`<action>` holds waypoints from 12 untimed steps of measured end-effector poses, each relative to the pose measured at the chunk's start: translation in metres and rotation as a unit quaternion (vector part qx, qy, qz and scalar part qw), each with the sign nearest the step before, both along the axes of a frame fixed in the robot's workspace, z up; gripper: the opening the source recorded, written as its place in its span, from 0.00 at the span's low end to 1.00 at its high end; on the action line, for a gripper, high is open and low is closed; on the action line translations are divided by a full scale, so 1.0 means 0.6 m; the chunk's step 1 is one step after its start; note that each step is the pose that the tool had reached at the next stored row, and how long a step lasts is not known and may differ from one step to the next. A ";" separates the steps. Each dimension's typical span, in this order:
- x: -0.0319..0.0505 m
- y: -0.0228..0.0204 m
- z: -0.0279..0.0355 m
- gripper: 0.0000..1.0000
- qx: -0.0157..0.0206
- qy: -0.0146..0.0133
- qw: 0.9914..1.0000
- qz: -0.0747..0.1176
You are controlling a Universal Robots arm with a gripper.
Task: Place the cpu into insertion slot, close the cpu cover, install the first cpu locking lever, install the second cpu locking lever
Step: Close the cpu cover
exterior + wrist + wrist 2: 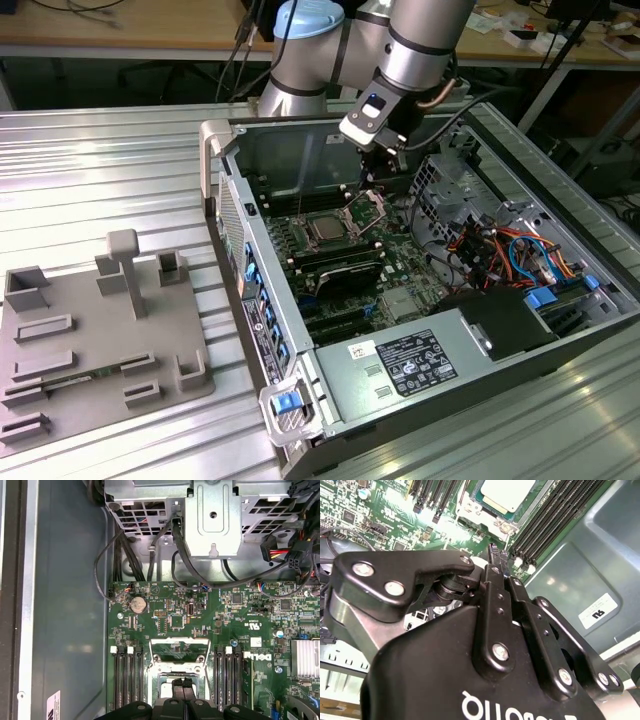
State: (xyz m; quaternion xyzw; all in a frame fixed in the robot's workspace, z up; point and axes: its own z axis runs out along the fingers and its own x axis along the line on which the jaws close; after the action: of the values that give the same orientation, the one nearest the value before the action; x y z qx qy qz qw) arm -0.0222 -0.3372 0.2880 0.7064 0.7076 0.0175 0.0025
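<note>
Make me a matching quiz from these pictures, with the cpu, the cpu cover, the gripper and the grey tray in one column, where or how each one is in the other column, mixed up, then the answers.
Column one
1. cpu
2. cpu cover
3. gripper
4. grey tray

Column two
A. on the table outside the computer case, at the exterior view's left
B. lying silver face up in the insertion slot
C. over the motherboard, close to the slot
D. tilted up, open, beside the chip

Pairs: 1-B, 2-D, 3-C, 4-A
</note>
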 end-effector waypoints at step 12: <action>0.032 0.0000 -0.004 0.11 0.000 0.000 1.000 0.000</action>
State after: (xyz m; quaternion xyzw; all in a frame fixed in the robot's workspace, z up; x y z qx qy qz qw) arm -0.0032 -0.3371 0.2857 0.7064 0.7076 0.0172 0.0023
